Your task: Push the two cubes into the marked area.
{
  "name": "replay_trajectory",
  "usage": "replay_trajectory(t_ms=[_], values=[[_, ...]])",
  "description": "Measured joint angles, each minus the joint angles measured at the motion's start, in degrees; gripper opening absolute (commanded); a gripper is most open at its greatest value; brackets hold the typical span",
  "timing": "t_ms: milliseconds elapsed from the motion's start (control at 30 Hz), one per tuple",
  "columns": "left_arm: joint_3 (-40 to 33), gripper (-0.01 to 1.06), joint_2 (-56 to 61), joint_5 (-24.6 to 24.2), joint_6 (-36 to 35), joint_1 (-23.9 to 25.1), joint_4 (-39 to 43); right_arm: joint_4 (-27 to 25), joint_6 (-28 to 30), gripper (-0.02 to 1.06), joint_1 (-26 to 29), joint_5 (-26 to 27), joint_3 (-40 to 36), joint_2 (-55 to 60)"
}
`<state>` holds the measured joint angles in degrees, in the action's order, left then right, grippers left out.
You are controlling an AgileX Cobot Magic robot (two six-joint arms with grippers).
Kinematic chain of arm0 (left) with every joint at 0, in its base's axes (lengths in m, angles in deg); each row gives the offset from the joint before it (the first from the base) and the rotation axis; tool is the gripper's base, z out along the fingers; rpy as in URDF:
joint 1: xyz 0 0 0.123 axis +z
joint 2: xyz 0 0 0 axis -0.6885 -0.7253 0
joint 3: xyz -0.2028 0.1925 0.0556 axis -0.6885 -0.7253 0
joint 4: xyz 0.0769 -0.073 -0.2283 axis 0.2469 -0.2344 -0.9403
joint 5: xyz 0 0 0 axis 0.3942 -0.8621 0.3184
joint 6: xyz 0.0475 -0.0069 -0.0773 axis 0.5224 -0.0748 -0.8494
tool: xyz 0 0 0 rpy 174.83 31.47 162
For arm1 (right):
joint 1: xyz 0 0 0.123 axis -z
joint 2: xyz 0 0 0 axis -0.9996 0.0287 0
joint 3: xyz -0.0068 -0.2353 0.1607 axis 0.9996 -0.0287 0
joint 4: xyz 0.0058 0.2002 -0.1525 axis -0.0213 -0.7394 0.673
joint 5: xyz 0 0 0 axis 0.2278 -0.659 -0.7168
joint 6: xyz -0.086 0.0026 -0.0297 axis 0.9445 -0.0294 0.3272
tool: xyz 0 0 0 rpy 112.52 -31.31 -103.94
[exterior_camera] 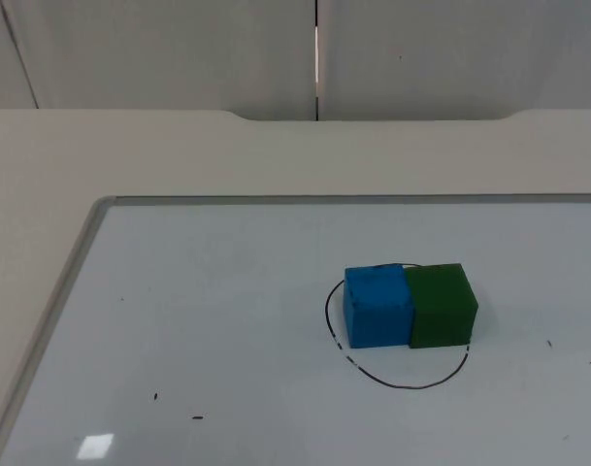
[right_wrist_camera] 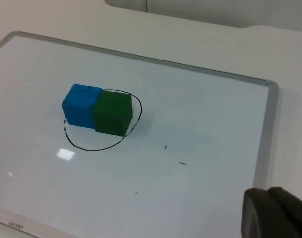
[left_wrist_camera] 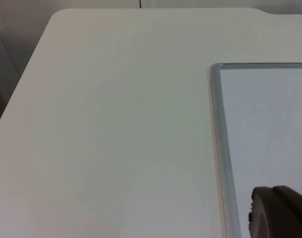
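A blue cube (exterior_camera: 377, 306) and a green cube (exterior_camera: 442, 306) stand side by side, touching, on a whiteboard (exterior_camera: 217, 320). Both sit inside a hand-drawn black oval (exterior_camera: 402, 382), filling its far half, with the blue one's left edge at the line. The right wrist view shows the same blue cube (right_wrist_camera: 81, 105), green cube (right_wrist_camera: 112, 113) and oval (right_wrist_camera: 93, 147), well away from my right gripper (right_wrist_camera: 274, 213). My left gripper (left_wrist_camera: 279, 213) hangs over the whiteboard's frame (left_wrist_camera: 220, 148), far from the cubes.
The whiteboard lies on the white table (exterior_camera: 179, 155), its metal frame (exterior_camera: 52, 311) running along the left and far sides. A few small black marks (exterior_camera: 196, 418) dot the board. The grey partition wall (exterior_camera: 179, 49) closes the back.
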<state>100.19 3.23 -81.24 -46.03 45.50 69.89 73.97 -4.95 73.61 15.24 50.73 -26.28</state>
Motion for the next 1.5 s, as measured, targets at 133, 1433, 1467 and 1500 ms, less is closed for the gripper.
replay_trajectory(t_ms=[133,1433,1467,1500], values=[[0.0,0.0,0.0,0.0,0.0,0.0,0.0,0.0,0.0,0.0,0.0,0.0,0.0,0.0],[0.0,0.98,0.0,0.0,0.0,0.0,0.0,0.0,-0.4,0.0,0.0,0.0,0.0,0.0],[0.0,0.98,0.0,0.0,0.0,0.0,0.0,0.0,-0.4,0.0,0.0,0.0,0.0,0.0],[0.0,0.98,0.0,0.0,0.0,0.0,0.0,0.0,-0.4,0.0,0.0,0.0,0.0,0.0]])
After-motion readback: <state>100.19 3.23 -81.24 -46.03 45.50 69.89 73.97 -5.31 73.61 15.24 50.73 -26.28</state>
